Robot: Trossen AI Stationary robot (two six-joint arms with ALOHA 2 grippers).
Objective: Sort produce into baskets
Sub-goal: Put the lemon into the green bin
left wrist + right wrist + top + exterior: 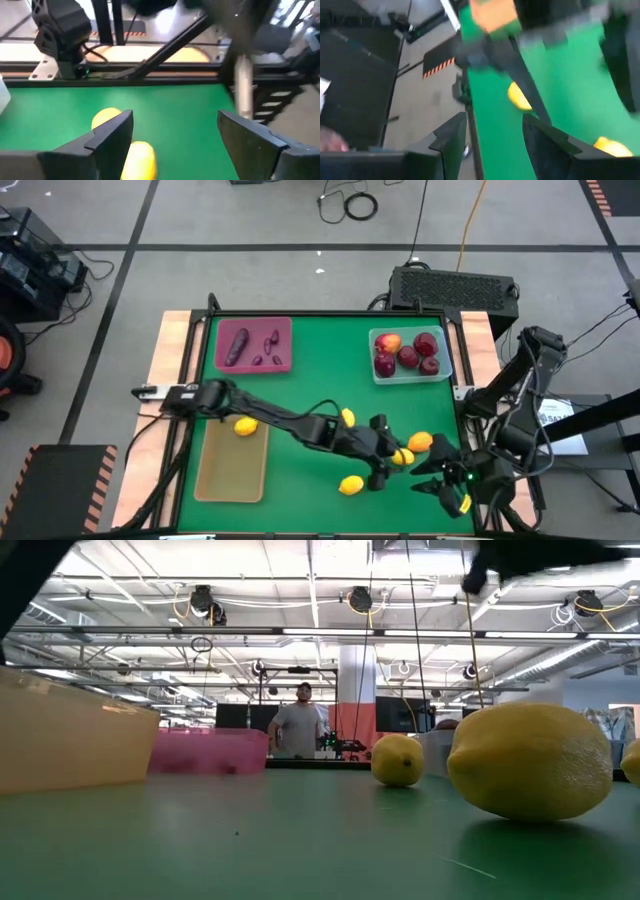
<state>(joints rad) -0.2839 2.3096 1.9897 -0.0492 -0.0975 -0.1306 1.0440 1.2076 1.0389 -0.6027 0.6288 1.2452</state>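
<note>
Lemons still lie loose on the green bench (320,395): one (403,457) right by the left end effector (385,465), whose fingers stand wide apart with nothing between them, and another (351,485) near the front edge. They look like light, hard, smooth toys that would roll, so pinching across the short middle seems safest. The right end effector (440,478) waits nearby, partly parted and empty. The maroon basket (283,365) holds purple vegetables, the clear basket (445,372) red apples, and the tan basket (215,480) one lemon (245,426) at its rim.
</note>
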